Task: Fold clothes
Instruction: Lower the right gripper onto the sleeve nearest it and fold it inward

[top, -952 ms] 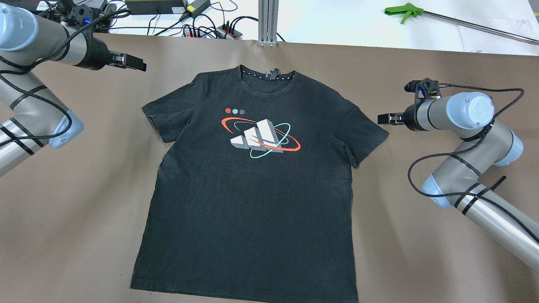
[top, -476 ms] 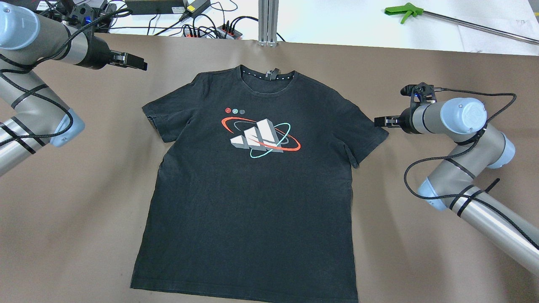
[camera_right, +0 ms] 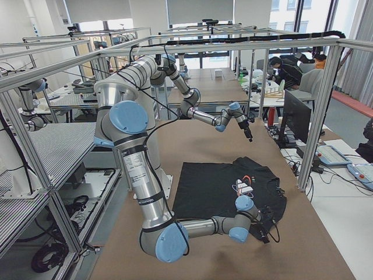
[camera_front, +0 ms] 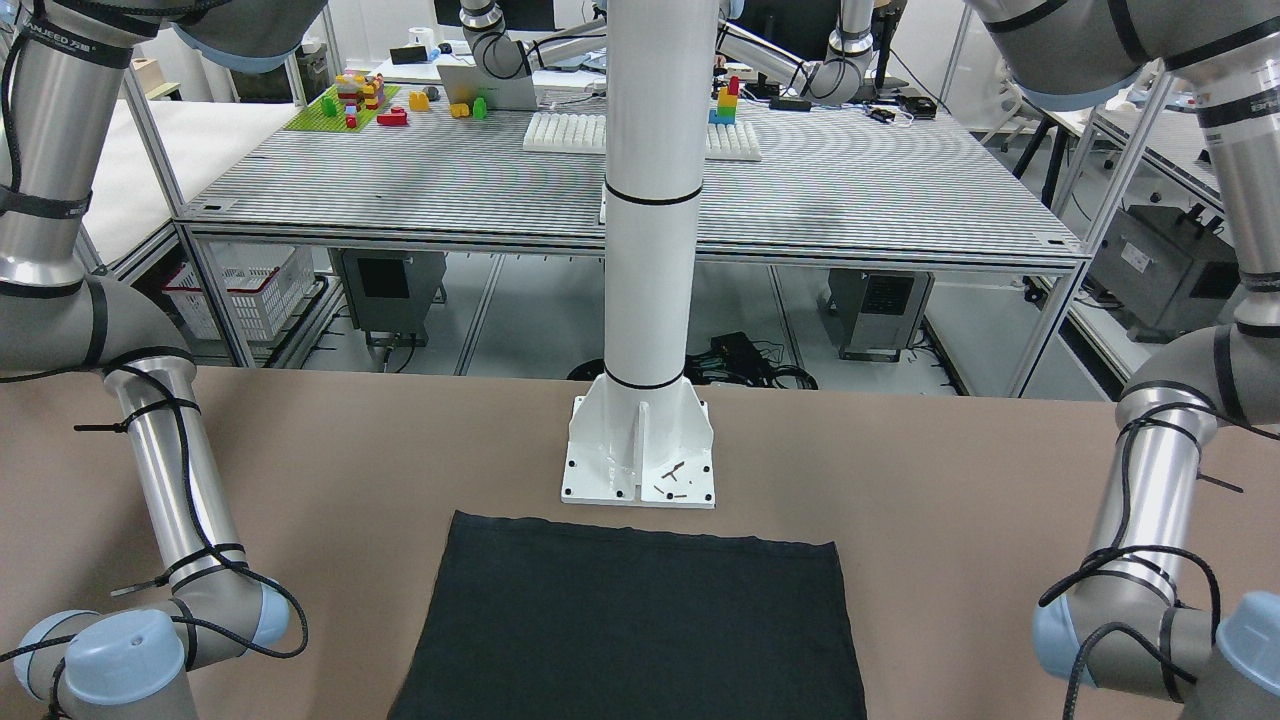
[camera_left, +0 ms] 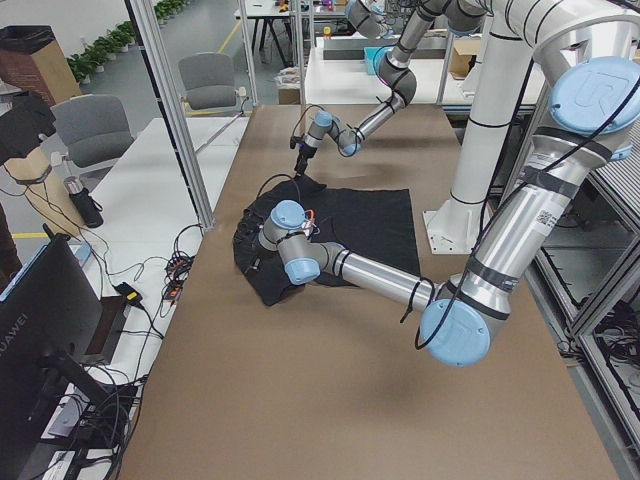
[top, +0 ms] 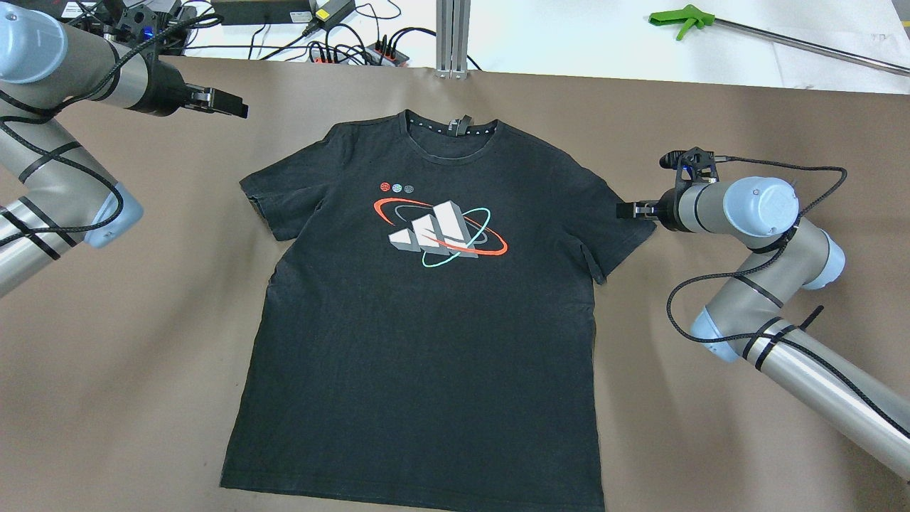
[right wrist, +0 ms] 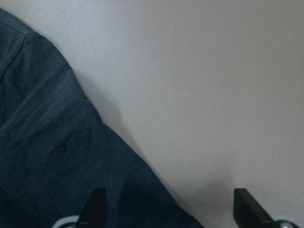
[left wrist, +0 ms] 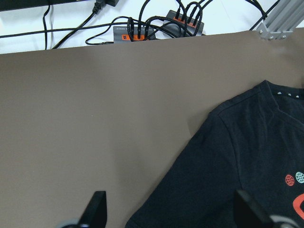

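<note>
Dark cloth (right wrist: 52, 156) fills lower left on pale surface (right wrist: 213, 85); right claw (right wrist: 171, 205) spread wide, one fingertip (right wrist: 98, 202) over cloth.

The black T-shirt (top: 426, 320) lies flat and unfolded, print up, sleeves spread, on the brown table (top: 142, 355).

The shirt (top: 426, 341) is soft matt black cloth; the bench (top: 711, 114) cover smooth matt brown; the pillar (camera_front: 650, 250) glossy white metal.
</note>
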`<control>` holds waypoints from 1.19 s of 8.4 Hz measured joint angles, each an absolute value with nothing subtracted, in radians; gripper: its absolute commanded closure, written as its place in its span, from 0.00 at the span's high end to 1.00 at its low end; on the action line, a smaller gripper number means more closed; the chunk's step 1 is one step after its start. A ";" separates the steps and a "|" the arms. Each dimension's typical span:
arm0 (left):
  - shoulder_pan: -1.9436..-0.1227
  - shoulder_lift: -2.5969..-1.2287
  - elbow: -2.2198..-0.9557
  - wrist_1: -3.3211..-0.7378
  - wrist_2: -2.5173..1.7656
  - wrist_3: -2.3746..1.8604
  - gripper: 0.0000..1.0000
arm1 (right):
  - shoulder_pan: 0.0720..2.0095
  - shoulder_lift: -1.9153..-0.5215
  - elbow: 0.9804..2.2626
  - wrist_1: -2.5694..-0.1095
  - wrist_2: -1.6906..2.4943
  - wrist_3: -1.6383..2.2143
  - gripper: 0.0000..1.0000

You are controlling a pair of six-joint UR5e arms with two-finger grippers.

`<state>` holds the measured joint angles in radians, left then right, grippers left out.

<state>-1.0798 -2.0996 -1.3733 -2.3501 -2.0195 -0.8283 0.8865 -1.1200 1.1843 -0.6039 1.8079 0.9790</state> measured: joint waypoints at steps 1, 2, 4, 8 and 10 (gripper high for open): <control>-1.079 -2.100 -1.373 -2.350 -2.019 -0.828 0.94 | 0.887 -1.123 1.195 -0.609 1.811 0.979 0.94; -1.079 -2.100 -1.373 -2.350 -2.020 -0.828 0.94 | 0.888 -1.131 1.214 -0.627 1.814 0.978 0.94; -1.079 -2.100 -1.373 -2.350 -2.020 -0.828 0.94 | 0.888 -1.156 1.265 -0.679 1.831 0.974 0.94; -1.080 -2.098 -1.373 -2.351 -2.020 -0.827 0.94 | 0.876 -1.173 1.274 -0.698 1.830 0.966 0.58; -1.080 -2.095 -1.374 -2.352 -2.019 -0.827 0.94 | 0.860 -1.173 1.273 -0.697 1.828 0.966 0.00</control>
<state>-1.0805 -2.0953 -1.3742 -2.3516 -2.0194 -0.8269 0.8599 -1.1732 1.2735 -0.6975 1.8277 0.9661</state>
